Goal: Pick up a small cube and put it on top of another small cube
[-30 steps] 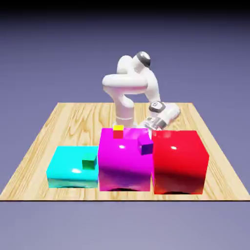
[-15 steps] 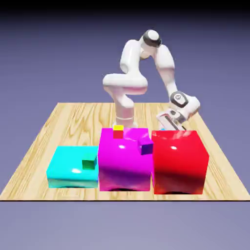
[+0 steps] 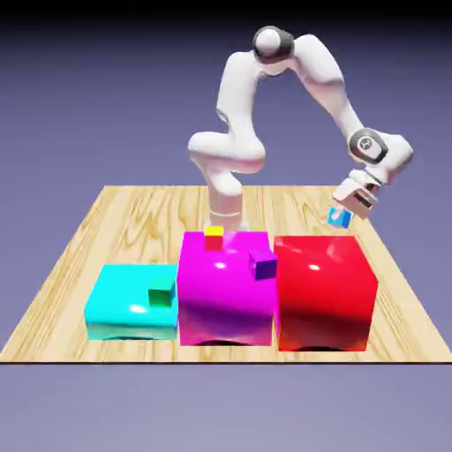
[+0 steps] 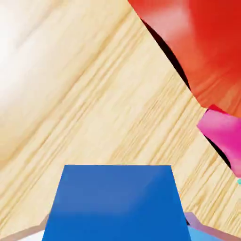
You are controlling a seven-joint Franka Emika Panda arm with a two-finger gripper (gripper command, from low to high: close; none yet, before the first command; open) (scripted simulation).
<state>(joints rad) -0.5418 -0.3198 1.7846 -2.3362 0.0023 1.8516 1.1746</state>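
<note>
Grained wood table (image 3: pixel 106 221), glossy small cube (image 4: pixel 113 202)

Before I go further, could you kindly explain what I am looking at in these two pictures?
It is a simulated white robot arm with a two-finger gripper on a wooden table. The exterior view looks at the table from outside; the hand view looks along the gripper from a camera on the hand. On the table stand three big blocks: the cyan block, the magenta block and the red block. A small green cube sits on the cyan one; a small yellow cube and a small purple cube sit on the magenta one. The gripper is shut on the small cube, blue, held in the air.
</note>
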